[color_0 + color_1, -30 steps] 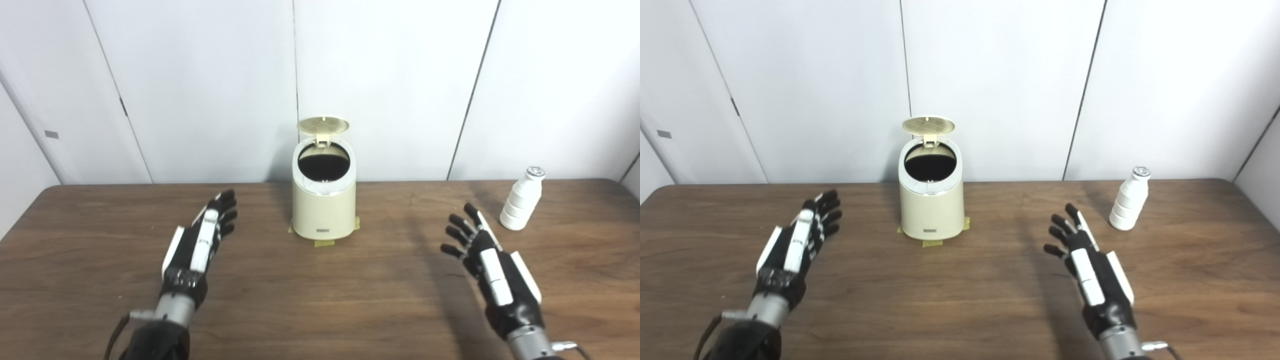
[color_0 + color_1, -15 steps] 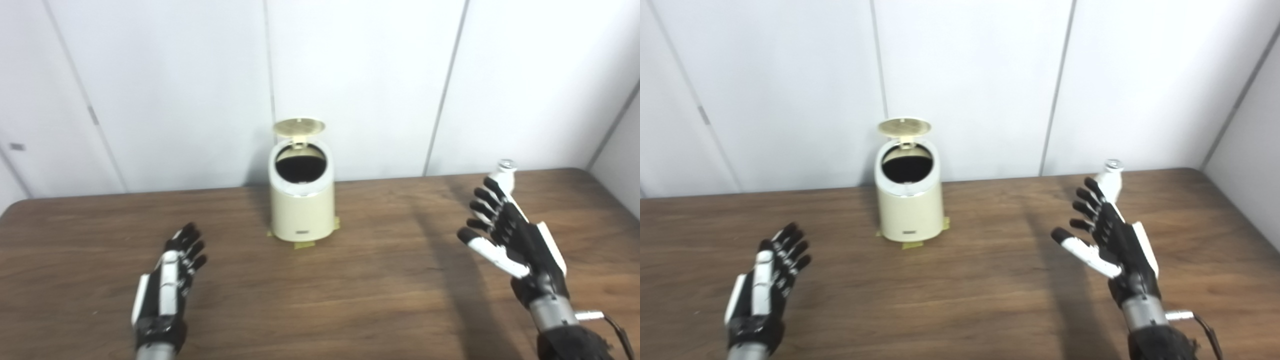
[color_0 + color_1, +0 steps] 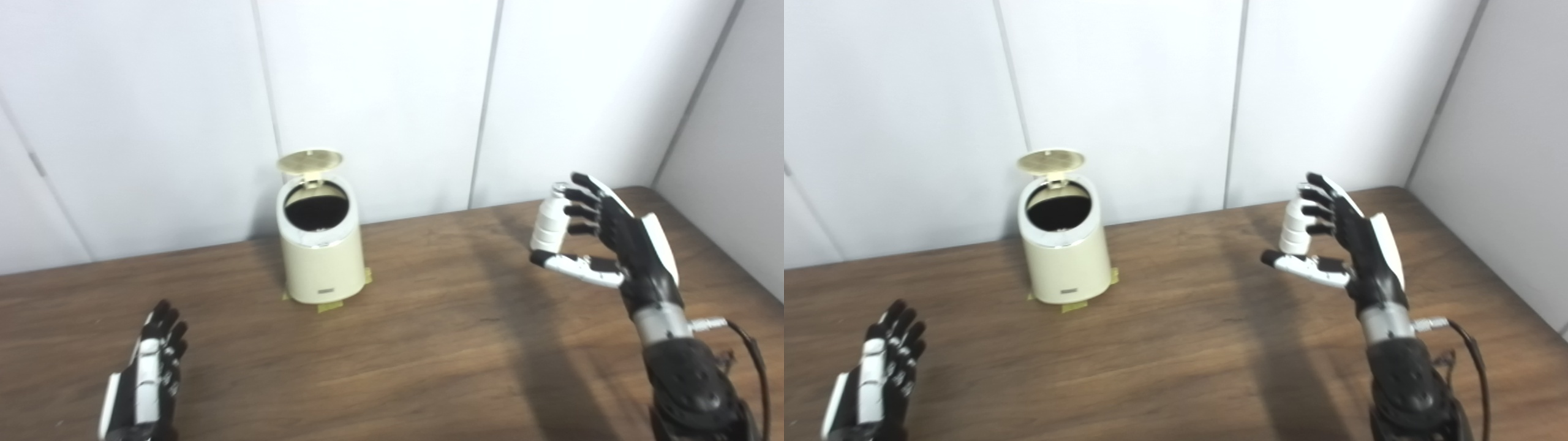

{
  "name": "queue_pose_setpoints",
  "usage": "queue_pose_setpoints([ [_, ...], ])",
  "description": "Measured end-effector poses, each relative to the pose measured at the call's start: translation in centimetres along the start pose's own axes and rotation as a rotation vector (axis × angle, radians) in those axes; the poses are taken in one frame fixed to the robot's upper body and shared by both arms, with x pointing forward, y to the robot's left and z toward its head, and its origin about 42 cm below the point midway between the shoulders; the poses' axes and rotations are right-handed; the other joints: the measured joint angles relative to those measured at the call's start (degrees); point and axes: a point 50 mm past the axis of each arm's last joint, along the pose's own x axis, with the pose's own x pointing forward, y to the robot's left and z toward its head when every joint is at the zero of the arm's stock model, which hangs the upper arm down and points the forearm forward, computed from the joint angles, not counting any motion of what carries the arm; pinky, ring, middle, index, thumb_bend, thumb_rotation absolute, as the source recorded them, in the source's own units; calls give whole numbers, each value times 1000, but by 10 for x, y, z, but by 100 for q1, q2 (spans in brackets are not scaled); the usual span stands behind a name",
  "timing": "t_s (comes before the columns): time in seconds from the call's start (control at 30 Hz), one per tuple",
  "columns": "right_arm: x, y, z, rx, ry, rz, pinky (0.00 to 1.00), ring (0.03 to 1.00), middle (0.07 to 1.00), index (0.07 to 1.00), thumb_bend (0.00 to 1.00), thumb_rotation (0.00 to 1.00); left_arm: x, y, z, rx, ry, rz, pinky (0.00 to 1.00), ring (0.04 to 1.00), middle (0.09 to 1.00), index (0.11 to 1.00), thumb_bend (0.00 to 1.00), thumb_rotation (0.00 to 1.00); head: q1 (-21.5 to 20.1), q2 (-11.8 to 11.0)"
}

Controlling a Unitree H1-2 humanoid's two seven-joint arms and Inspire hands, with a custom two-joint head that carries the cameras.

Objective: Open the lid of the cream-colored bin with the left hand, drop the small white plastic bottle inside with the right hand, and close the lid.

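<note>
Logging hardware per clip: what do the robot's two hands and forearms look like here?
Both hands have black fingers and palms with white plates along the back. The right hand also has a white-shelled thumb with a black tip, a silver metal wrist cuff with a small plug sticking out, and a thin black cable looping beside a black, fabric-like forearm cover. The left hand shows the same black-and-white scheme; its wrist is cut off by the frame.

We count one cream-coloured cylindrical plastic bin (image 3: 320,254) at about eleven o'clock on the table, with its one round lid (image 3: 309,162) tipped up; one small white ribbed plastic bottle (image 3: 547,221) at about two o'clock; two black-and-white robot hands, the left hand (image 3: 144,384) at seven o'clock and the right hand (image 3: 612,241) at three o'clock; one brown wooden table (image 3: 416,355); several yellowish tape pieces (image 3: 331,304) under the bin, their number unclear to us.
</note>
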Motion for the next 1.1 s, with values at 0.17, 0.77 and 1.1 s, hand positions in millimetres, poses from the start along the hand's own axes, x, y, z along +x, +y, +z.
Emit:
queue_pose_setpoints([
  [0.17,9,-8,3,-68,31,-46,702,822,841,873,762,276,0,1,-1,-2,14,0,1000,969,978,1000,524,788,-71,9],
  [0.77,80,-29,-27,-312,122,-62,777,881,907,926,831,219,2,3,8,19,56,-4,1000,976,977,1000,453,769,-106,17],
  [1.1,119,-17,-68,-342,277,22,674,818,883,910,889,146,-1,-2,18,13,54,-21,1000,992,993,1000,464,791,-115,79],
])
